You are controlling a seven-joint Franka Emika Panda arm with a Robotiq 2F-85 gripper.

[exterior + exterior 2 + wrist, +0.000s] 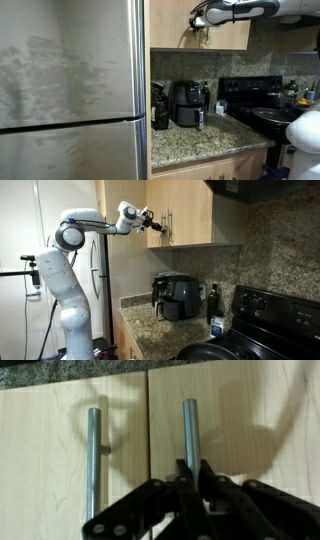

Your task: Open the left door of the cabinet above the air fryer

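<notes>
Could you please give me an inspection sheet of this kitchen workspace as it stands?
Surface: speckled granite counter.
Job's things: cabinet nearly shut; left door still slightly ajar; air fryer below, on the counter.
Clutter: narrower black appliance, dark bottle.
Grippers: pincer at the door handles; gripping one.
Cables: black ones along the robot arm.
Surroundings: steel fridge, black stove.

A steel fridge [70,60] stands beside a granite counter [200,145], with a black stove [250,90] further along.
</notes>
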